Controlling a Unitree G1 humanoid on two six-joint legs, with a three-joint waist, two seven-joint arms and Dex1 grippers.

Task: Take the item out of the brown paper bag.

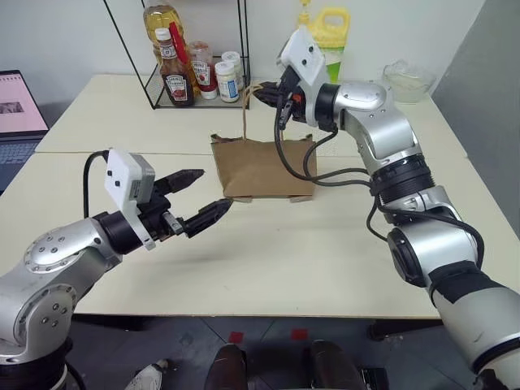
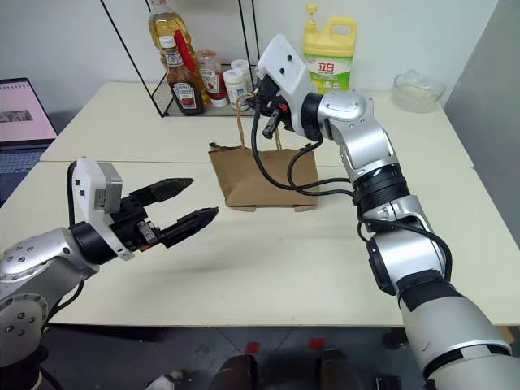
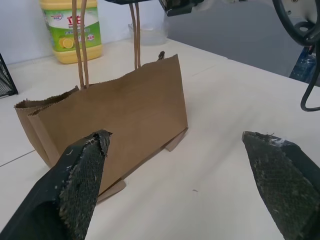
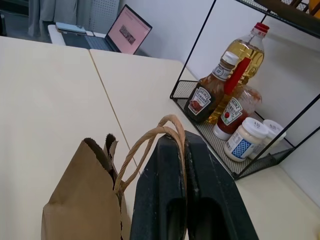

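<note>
The brown paper bag (image 1: pixel 260 166) stands on the pale table, creased, its mouth facing up. Its tan cord handles (image 1: pixel 245 114) are drawn straight up into my right gripper (image 1: pixel 262 93), which is shut on the handle loop (image 4: pixel 150 137) above the bag. My left gripper (image 1: pixel 213 188) is open just left of the bag's near corner, pointing toward it with nothing between its fingers (image 3: pixel 85 170). In the left wrist view the bag (image 3: pixel 115 110) sits between and beyond the two spread fingers. The item is hidden inside the bag.
A black wire rack (image 1: pixel 158 77) with ketchup bottles, an oil bottle and jars stands behind the bag. A yellow detergent jug (image 2: pixel 329 53) is at the back, a clear container (image 1: pixel 409 80) at the back right, a laptop (image 1: pixel 18 106) far left.
</note>
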